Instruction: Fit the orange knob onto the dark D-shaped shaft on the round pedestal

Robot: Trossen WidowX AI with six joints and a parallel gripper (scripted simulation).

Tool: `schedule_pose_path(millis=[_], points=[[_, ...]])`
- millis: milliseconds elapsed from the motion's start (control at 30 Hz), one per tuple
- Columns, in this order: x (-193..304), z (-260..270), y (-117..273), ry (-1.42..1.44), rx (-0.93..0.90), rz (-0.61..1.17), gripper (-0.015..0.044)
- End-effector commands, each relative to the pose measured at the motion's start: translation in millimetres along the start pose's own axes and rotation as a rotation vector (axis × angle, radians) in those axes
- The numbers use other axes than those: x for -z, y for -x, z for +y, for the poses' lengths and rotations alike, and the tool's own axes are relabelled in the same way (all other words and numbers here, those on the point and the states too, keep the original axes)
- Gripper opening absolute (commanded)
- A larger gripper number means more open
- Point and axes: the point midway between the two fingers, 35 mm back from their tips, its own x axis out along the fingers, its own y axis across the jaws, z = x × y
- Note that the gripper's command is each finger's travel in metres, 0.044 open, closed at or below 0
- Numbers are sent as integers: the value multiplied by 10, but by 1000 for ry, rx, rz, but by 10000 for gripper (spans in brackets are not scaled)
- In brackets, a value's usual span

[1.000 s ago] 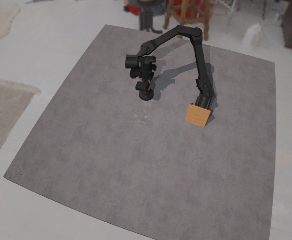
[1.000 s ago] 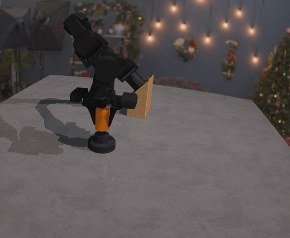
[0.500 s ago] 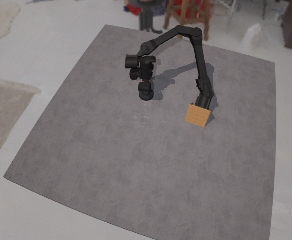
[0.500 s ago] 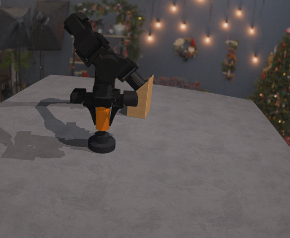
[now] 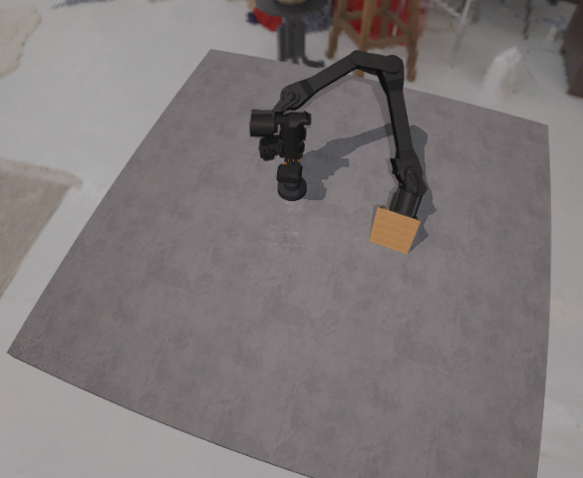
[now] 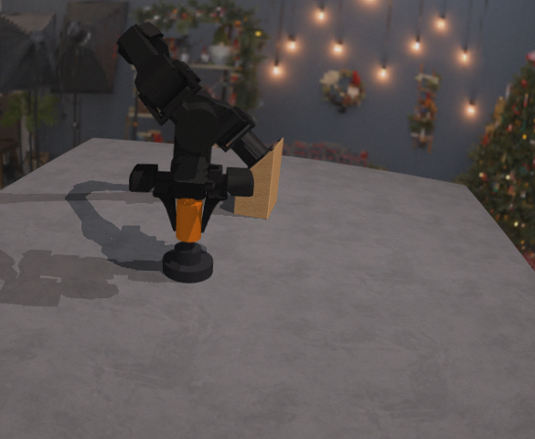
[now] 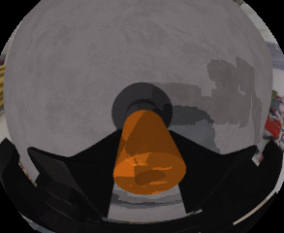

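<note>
Gripping a tall orange cylindrical knob (image 5: 286, 162) (image 6: 188, 219) (image 7: 148, 141) between the two black jaws, standing partly open, to about the knob's width. Holding the knob upright in the exterior view, at left of the frame's centre, directly above a round dark pedestal (image 5: 291, 195) (image 6: 187, 270) (image 7: 123, 101). Seeing the lower end of the knob very close to the narrower dark step on top of this pedestal, without being able to tell if touching it. Not seeing the D-shaped shaft clearly, nor its flat side. Showing only small orange spots of the knob in the top view, above the pedestal, slightly left of centre. Bending the black jointed arm (image 5: 399, 108) (image 6: 196, 123) in the top view across the upper middle of the frame, from beside a light wooden block (image 5: 394, 230) (image 6: 259, 193) at right of centre. Resting the pedestal on the grey worktop (image 5: 281, 329) (image 6: 304, 330) (image 7: 74, 63).
</note>
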Motion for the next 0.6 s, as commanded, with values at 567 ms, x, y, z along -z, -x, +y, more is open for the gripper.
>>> schedule_pose_path(millis=[567], points=[[-8,8,36,88,-2,-3,0]])
